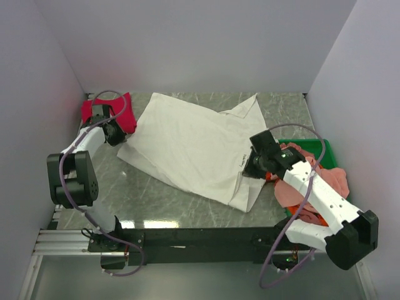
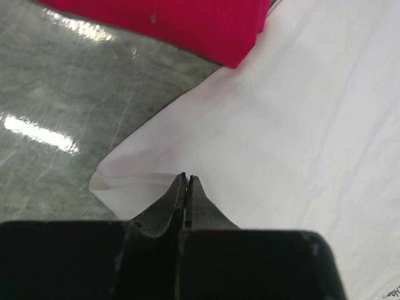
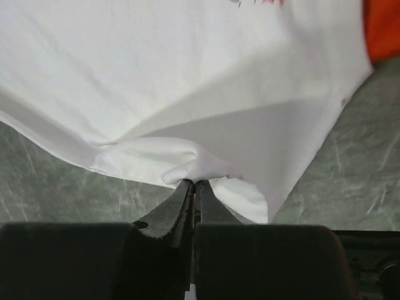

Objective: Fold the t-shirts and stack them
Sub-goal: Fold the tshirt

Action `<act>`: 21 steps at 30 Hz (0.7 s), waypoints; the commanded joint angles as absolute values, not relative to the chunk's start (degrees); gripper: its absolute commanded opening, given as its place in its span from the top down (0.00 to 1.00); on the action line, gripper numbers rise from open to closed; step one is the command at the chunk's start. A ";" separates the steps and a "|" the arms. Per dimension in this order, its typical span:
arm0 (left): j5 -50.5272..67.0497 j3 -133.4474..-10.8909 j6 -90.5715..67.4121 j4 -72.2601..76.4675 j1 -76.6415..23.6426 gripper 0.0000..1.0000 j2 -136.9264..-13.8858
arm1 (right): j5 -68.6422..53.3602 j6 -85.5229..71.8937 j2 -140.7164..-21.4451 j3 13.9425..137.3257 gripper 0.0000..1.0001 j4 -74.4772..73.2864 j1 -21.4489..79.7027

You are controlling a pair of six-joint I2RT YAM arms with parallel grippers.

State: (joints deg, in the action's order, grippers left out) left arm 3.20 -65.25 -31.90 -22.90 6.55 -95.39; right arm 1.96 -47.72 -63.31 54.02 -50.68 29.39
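The large white t-shirt [image 1: 194, 144] lies spread across the middle of the table, with a bit of red print [image 3: 262, 2] at its far edge in the right wrist view. My left gripper [image 1: 119, 137] is shut at the shirt's left corner; a fold of the white cloth [image 2: 300, 125] runs right up to its closed tips [image 2: 186, 177]. My right gripper [image 1: 250, 169] is shut on a bunched edge of the white shirt [image 3: 187, 75], lifting it at the tips [image 3: 196, 182]. The crimson t-shirt [image 1: 125, 112] lies folded at the back left [image 2: 175, 22].
A green bin [image 1: 325, 153] stands at the right under my right arm, holding a salmon-pink tee [image 1: 334, 178] and an orange one [image 3: 381, 25]. White walls close in the back and both sides. Grey marble tabletop [image 1: 156, 200] shows in front of the shirt.
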 commanded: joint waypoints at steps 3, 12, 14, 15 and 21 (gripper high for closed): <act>4.83 -72.41 -33.22 -21.27 6.24 1.00 -98.87 | 0.18 -37.27 -66.70 60.20 1.00 -48.25 21.11; 5.80 -78.92 -35.15 -20.13 6.15 1.00 -104.32 | -1.23 -31.73 -74.00 64.95 1.00 -47.37 13.63; 6.41 -80.32 -35.68 -20.04 6.24 1.00 -105.73 | -1.23 -30.94 -75.49 66.09 1.00 -47.46 12.92; 6.59 -80.85 -35.86 -19.95 6.15 1.00 -106.08 | -1.06 -30.76 -76.28 66.53 1.00 -47.55 12.57; 6.86 -83.41 -36.74 -20.13 6.15 1.00 -108.89 | -1.23 -29.09 -79.27 69.60 1.00 -47.90 11.16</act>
State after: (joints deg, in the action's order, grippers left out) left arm 6.24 -80.25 -35.70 -21.76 6.28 -108.27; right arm -1.21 -31.31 -78.26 66.08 -48.80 12.05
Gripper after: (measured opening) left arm 0.021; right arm 0.010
